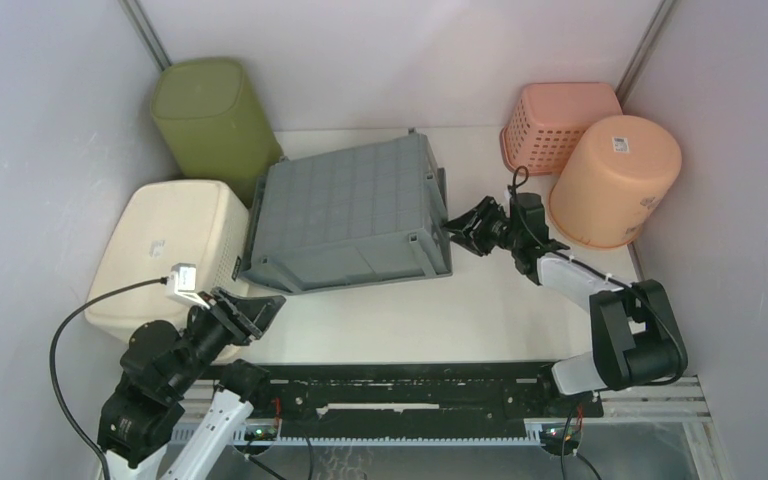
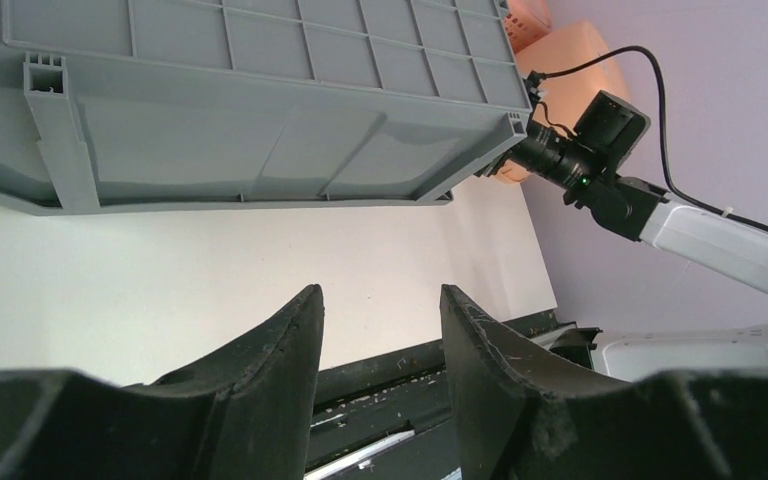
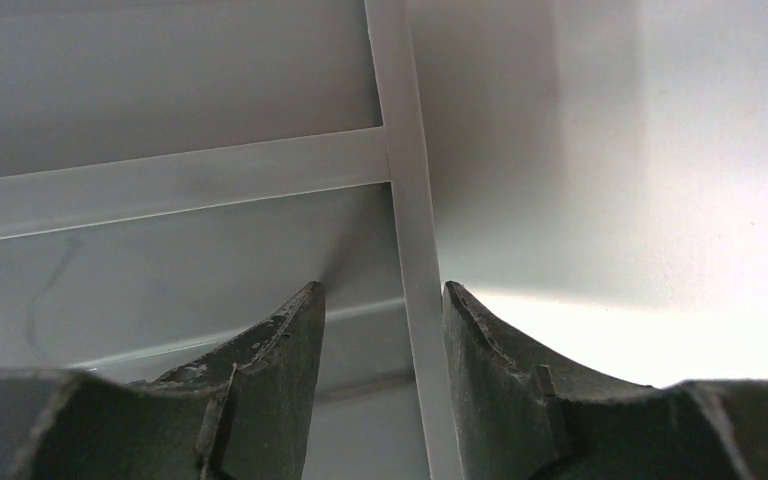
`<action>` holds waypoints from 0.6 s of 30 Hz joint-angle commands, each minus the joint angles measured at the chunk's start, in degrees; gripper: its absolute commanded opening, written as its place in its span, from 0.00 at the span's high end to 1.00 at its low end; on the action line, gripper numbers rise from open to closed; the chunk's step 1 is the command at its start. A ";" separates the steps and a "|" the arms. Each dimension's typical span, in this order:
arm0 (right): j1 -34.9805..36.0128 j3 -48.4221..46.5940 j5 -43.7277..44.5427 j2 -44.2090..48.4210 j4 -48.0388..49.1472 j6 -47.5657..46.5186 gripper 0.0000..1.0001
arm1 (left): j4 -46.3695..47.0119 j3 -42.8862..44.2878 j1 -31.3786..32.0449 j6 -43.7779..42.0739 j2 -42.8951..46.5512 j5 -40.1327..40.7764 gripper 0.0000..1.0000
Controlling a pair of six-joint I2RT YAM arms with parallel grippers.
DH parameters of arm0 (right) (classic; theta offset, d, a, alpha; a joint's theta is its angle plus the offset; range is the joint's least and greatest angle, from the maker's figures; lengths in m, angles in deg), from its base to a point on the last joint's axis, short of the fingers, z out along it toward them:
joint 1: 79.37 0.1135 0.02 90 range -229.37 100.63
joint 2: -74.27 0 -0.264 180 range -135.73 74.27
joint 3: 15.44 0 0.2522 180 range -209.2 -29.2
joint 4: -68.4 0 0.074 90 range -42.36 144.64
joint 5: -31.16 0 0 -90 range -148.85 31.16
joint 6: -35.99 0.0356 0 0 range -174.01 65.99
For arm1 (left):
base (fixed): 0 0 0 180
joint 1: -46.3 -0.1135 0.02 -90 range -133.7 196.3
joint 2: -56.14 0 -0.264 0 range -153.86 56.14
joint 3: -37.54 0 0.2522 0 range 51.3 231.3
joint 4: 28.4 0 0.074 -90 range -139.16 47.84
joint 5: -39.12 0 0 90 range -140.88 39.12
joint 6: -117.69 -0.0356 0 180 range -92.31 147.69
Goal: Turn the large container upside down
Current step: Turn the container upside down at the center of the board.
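Observation:
The large grey container (image 1: pixel 350 210) lies in the middle of the table with its ribbed bottom facing up, slightly tilted. It fills the top of the left wrist view (image 2: pixel 250 120) and the left half of the right wrist view (image 3: pixel 190 180). My right gripper (image 1: pixel 465 228) is at the container's right end, open, with a thin pale rib (image 3: pixel 410 200) of the container standing between its fingers (image 3: pixel 280 350), nearer the right one. My left gripper (image 1: pixel 265 305) is open and empty, a short way in front of the container's near left corner.
An olive bin (image 1: pixel 210 115) and a cream bin (image 1: pixel 170 250) lie to the left of the container. A pink basket (image 1: pixel 558 120) and an orange bucket (image 1: pixel 615 180) lie at the back right. A black rail (image 1: pixel 410 385) runs along the near table edge.

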 commanded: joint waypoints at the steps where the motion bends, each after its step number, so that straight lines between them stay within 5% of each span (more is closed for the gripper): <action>1: 0.99 0.51 -5.98 -0.43 7.12 1.61 0.46 | 2.58 -1.07 -0.31 0.46 -1.09 -0.58 0.49; 18: -0.85 3.00 -7.29 -2.14 9.94 1.81 0.46 | 3.86 -2.05 -0.33 0.84 -1.81 -1.02 0.49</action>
